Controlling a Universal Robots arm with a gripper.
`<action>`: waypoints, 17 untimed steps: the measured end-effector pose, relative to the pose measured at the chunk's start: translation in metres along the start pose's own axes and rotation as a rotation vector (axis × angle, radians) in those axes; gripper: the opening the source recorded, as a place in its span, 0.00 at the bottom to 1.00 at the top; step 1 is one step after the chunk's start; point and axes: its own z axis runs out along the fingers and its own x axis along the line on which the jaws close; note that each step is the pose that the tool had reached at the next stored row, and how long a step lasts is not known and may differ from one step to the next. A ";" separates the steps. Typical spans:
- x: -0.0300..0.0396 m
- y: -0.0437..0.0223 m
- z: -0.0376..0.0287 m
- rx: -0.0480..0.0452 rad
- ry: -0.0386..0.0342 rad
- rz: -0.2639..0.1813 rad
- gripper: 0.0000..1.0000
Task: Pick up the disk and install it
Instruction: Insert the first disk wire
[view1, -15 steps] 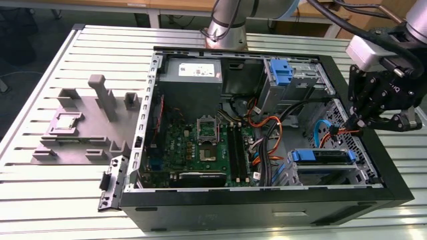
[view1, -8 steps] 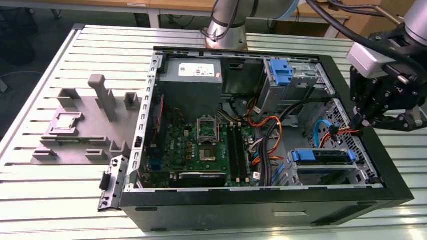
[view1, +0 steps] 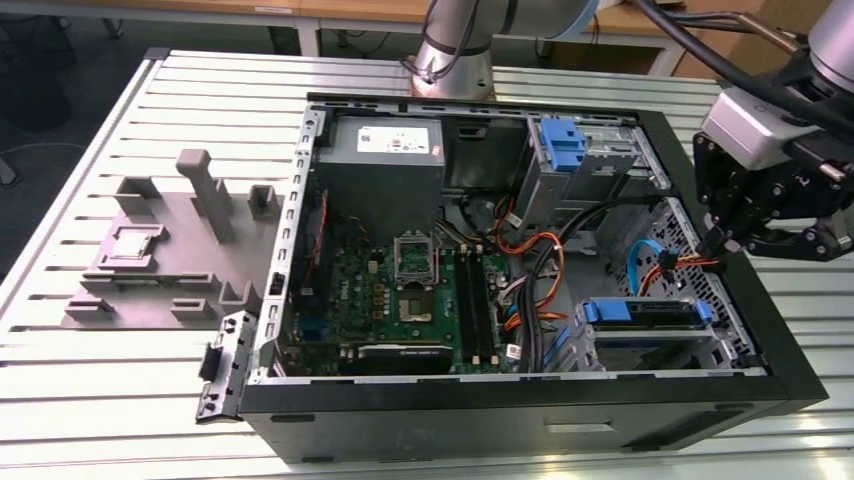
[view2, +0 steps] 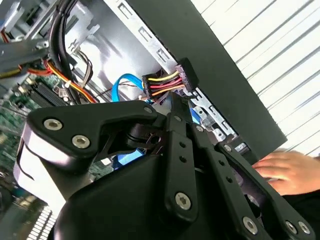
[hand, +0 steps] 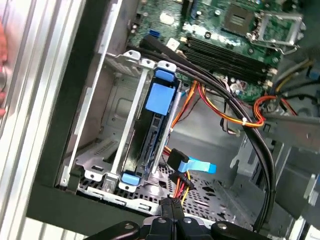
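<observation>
Disk (hand: 152, 135) with blue rails sits edge-up in the drive cage at the corner of the open black computer case (view1: 534, 410), which lies on a slatted white metal table (view1: 200, 80). Just outside that case's wall, the gripper (view1: 747, 235) hangs above the drive-cage end, its jaws drawn narrow with nothing between them; a person's hand (view2: 287, 172) rests beside the case.

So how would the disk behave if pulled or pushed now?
The disk looks like a rigid metal slab, so it is probably stiff and heavy for its size. It sits on edge between the cage walls, so it likely slides rather than tips. Its blue tab looks plastic and may flex.
</observation>
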 end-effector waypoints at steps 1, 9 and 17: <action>0.0000 0.0000 0.0000 0.0002 -0.0011 -0.016 0.12; 0.0000 0.0000 0.0007 0.0008 -0.0045 -0.136 0.12; -0.0001 0.0000 0.0010 0.0129 -0.0053 -0.224 0.12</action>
